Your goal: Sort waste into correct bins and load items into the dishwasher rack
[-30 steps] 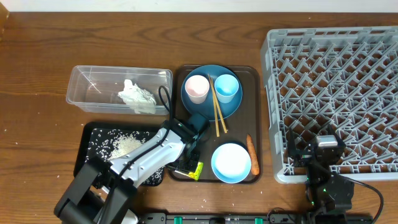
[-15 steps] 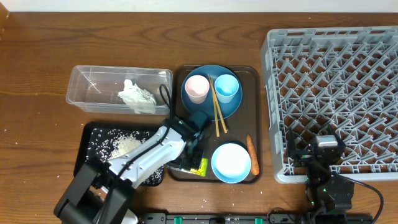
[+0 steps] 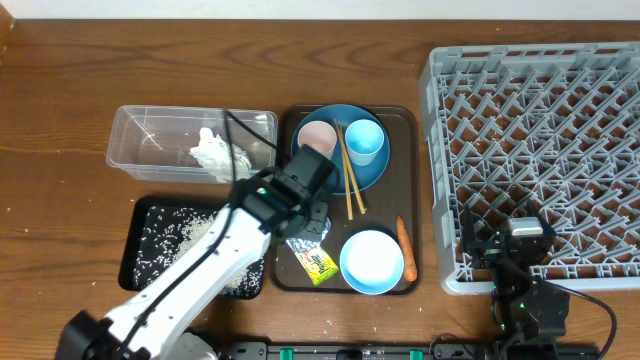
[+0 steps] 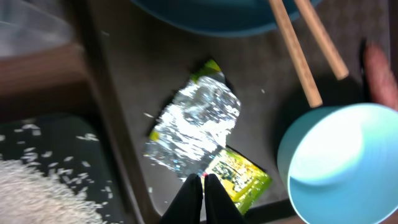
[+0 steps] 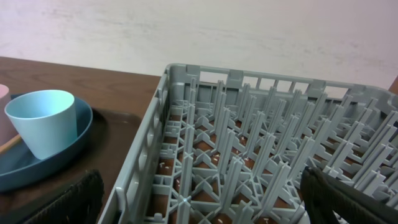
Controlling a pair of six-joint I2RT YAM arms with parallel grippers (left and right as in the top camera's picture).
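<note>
My left gripper (image 3: 308, 222) is shut and empty, hovering just above the crumpled silver foil (image 4: 196, 127) and the green-yellow wrapper (image 4: 239, 178) on the brown tray. Both also show from overhead, the foil (image 3: 303, 245) and the wrapper (image 3: 319, 266). The pale-blue bowl (image 3: 372, 262) and carrot (image 3: 405, 250) lie to their right. The dark-blue plate (image 3: 345, 172) holds the pink cup (image 3: 318, 135), light-blue cup (image 3: 365, 141) and chopsticks (image 3: 349, 180). My right gripper (image 5: 199, 199) is open over the front edge of the grey rack (image 3: 540, 130).
The clear tub (image 3: 150, 140) holds the white tissue wad (image 3: 220, 155). The black tray (image 3: 145, 262) holds rice (image 3: 195, 235). The brown serving tray (image 3: 400, 200) sits between the bins and the rack. My left arm crosses the black tray's right end.
My left gripper has lifted and moved back toward the plate. The foil and wrapper now lie uncovered on the brown tray, the wrapper slightly shifted. The right arm has not moved.
</note>
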